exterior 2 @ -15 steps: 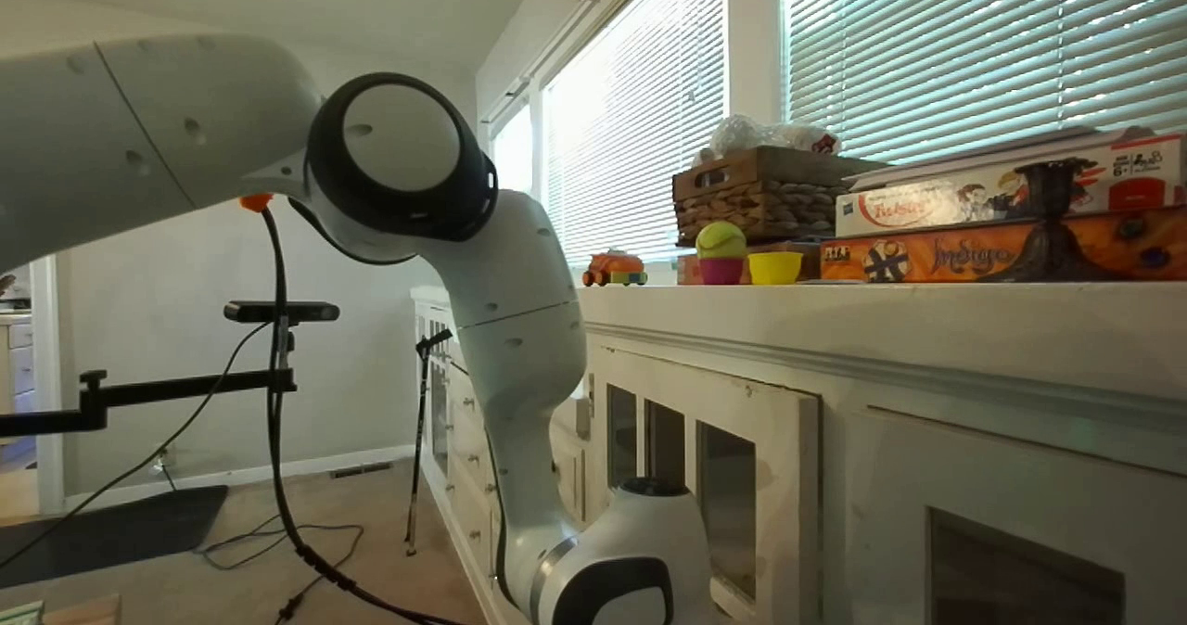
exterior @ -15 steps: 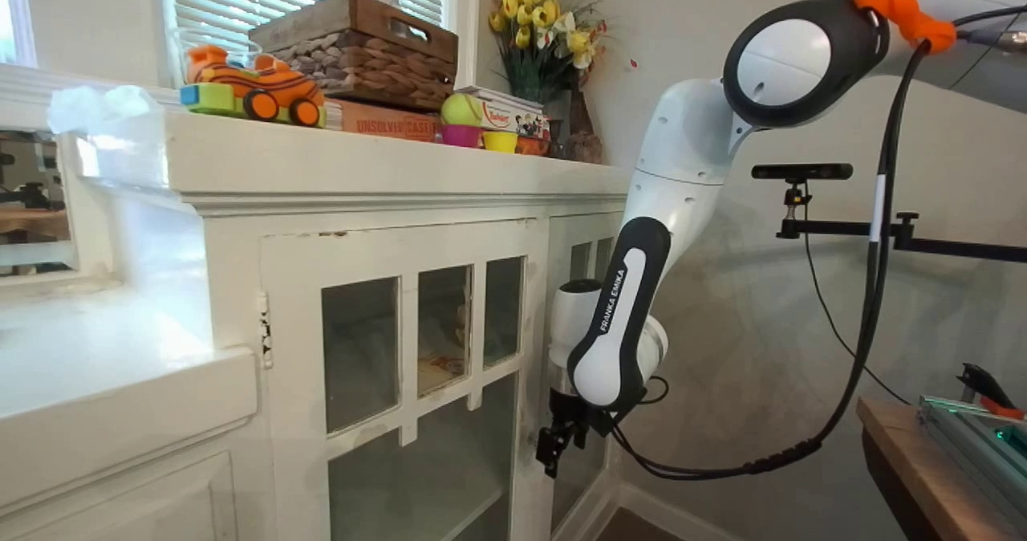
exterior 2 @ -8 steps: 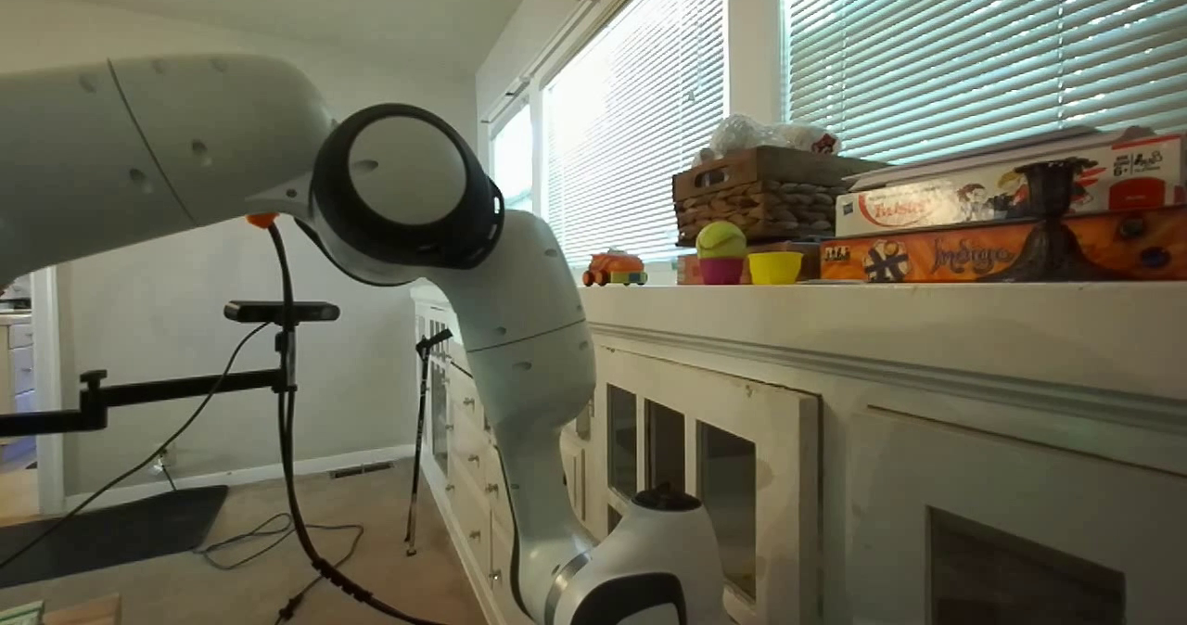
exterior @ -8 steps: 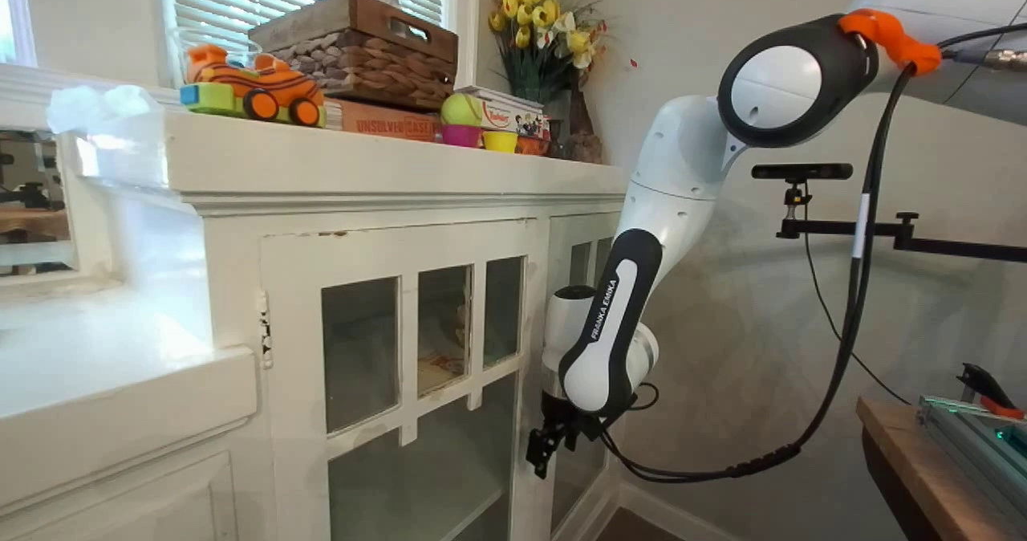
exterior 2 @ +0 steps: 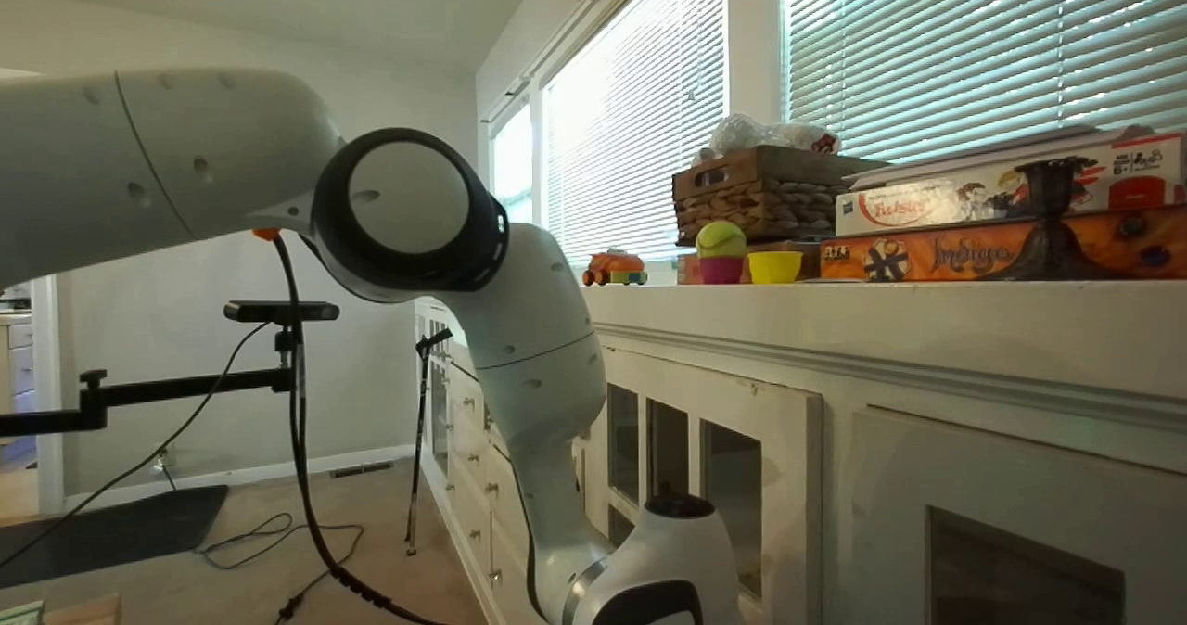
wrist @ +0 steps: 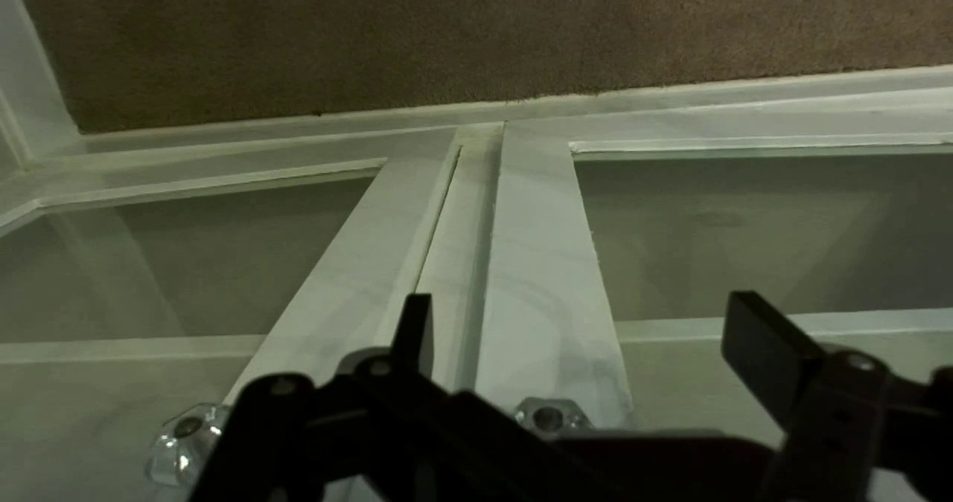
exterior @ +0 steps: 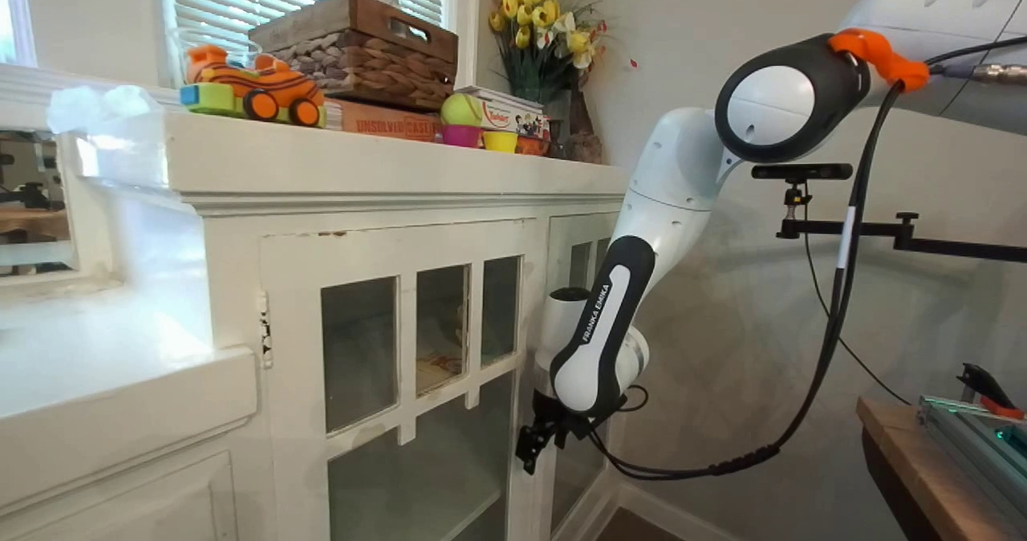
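My gripper [wrist: 595, 331] is open, with nothing between its fingers. In an exterior view the gripper [exterior: 542, 451] hangs low, close in front of a white cabinet. A glass-paned cabinet door [exterior: 297, 300] stands beside it, hinged on the far side from the gripper. In the wrist view the same door frame [wrist: 540, 264] lies between the two fingers. A clear glass knob [wrist: 549, 415] on that frame shows between the fingers, partly hidden by the gripper. I cannot tell whether the gripper or wrist touches the door. The gripper is out of view in an exterior view where the wrist [exterior 2: 663, 551] shows.
A neighbouring door [wrist: 357, 278] has another glass knob [wrist: 185, 442]. On the cabinet top stand a toy car [exterior: 253, 91], a woven basket [exterior: 369, 51], a yellow cup [exterior: 500, 141], game boxes [exterior 2: 1006, 245] and flowers [exterior: 537, 23]. A wooden table [exterior: 923, 453] stands opposite.
The arm has lowered at its elbow and moved closer to the cabinet. The gripper has shifted slightly sideways with it. The glass-paned door has swung slightly toward the cabinet.
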